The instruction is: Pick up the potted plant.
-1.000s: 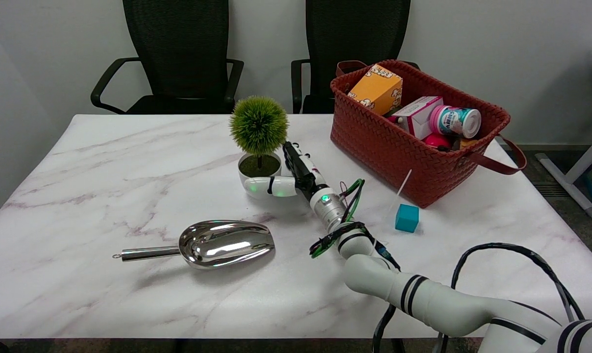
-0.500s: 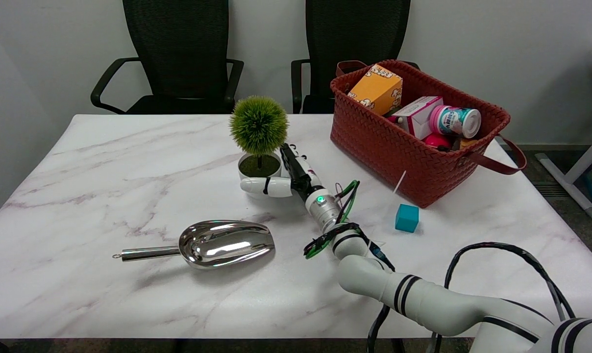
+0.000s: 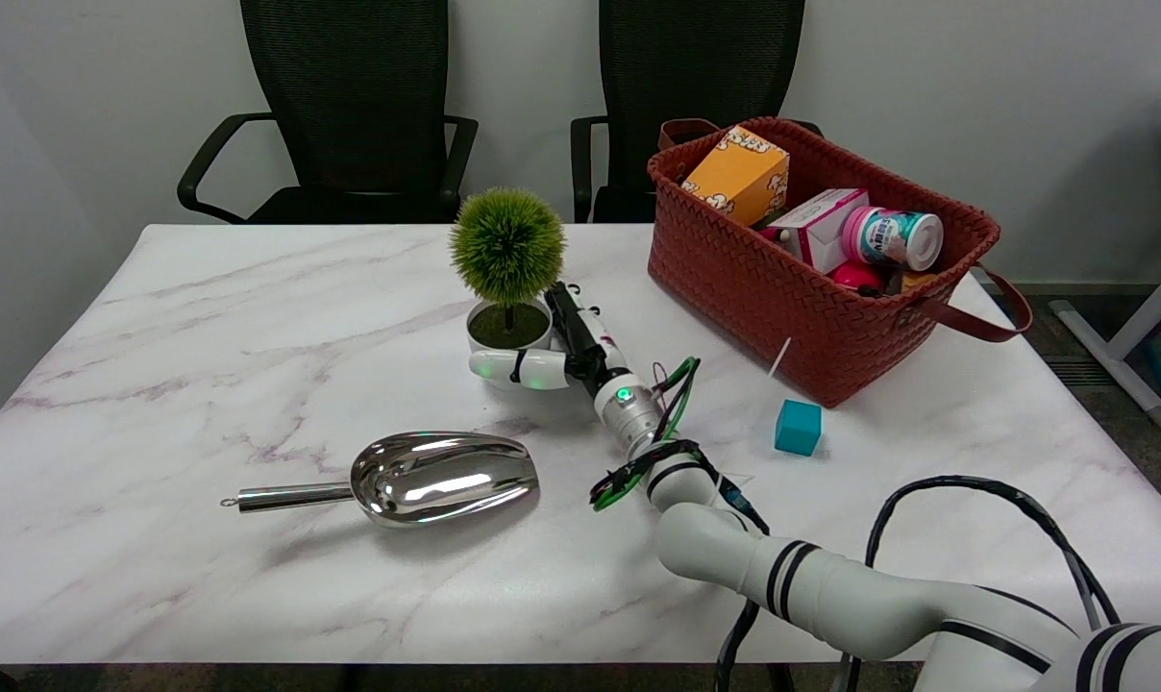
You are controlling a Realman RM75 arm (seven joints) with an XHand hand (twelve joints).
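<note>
The potted plant (image 3: 508, 248), a round green ball on a short stem in a small white pot (image 3: 492, 338), stands upright on the marble table (image 3: 206, 317) at centre back. My right hand (image 3: 569, 348) reaches in from the lower right and wraps the pot. Its thumb (image 3: 521, 368) lies across the pot's front, low down. The other fingers (image 3: 580, 322) run along the pot's right side and behind it, partly hidden. The pot's base still rests on the table.
A shiny metal scoop (image 3: 417, 478) lies on the near left of the table. A teal cube (image 3: 798, 427) sits to the right of my arm. A red woven basket (image 3: 802, 288) with boxes and a can stands at the back right. Two black chairs stand behind the table.
My arm has slid a little left and forward, and the hand has drawn closer around the pot, with the thumb shifted left across its front. The plant has not moved.
</note>
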